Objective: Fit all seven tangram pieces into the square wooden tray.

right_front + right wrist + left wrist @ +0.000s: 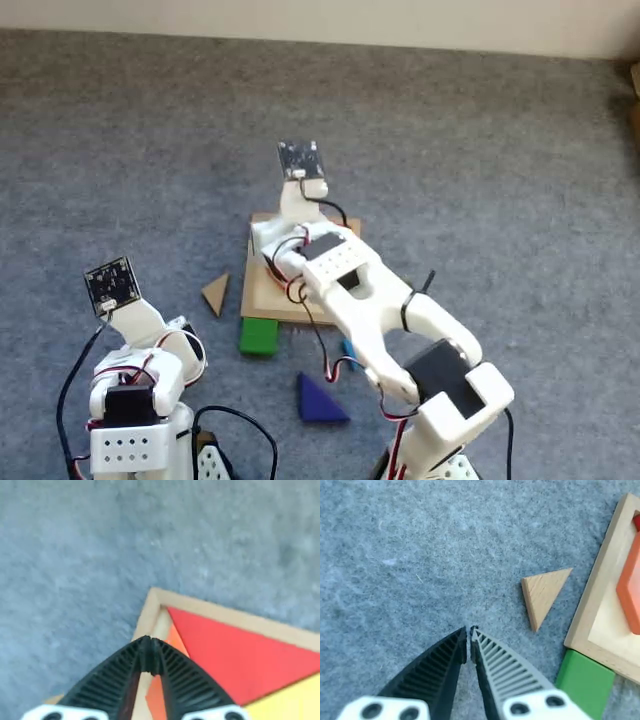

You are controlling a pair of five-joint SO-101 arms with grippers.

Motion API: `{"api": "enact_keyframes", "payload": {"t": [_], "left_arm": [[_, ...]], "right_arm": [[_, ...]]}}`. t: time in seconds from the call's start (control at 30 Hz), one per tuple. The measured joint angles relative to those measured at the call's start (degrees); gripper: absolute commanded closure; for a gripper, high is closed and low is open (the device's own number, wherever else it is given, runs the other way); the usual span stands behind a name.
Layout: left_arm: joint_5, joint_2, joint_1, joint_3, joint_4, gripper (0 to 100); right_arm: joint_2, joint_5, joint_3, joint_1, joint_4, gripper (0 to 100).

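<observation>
Tray (262,295) on worktop (500,150). Right gripper (150,655) closed tight, empty, over tray corner; left gripper (470,630) likewise, near tray. Red triangle (235,655) seated inside, green piece (259,336) just beside tray edge, wooden triangle (215,294) near it. Risk: closed gripper knocking seated pieces askew. Tray interior mostly hidden under right arm (380,320).
</observation>
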Motion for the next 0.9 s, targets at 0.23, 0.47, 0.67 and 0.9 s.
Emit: {"api": "enact_keyframes", "payload": {"t": [0.23, 0.47, 0.67, 0.9], "left_arm": [[0.0, 0.0, 0.0, 0.0, 0.0, 96], [0.0, 0.0, 0.0, 0.0, 0.0, 96], [0.0, 0.0, 0.0, 0.0, 0.0, 96], [0.0, 0.0, 0.0, 0.0, 0.0, 96]], "right_arm": [[-0.1, 0.0, 2.6, 0.0, 3.0, 99.1], [-0.8, 0.0, 2.6, 0.0, 5.5, 99.1], [4.0, 0.0, -0.4, 0.1, 5.1, 99.1], [11.2, 0.0, -9.4, 0.0, 5.1, 99.1]]}}
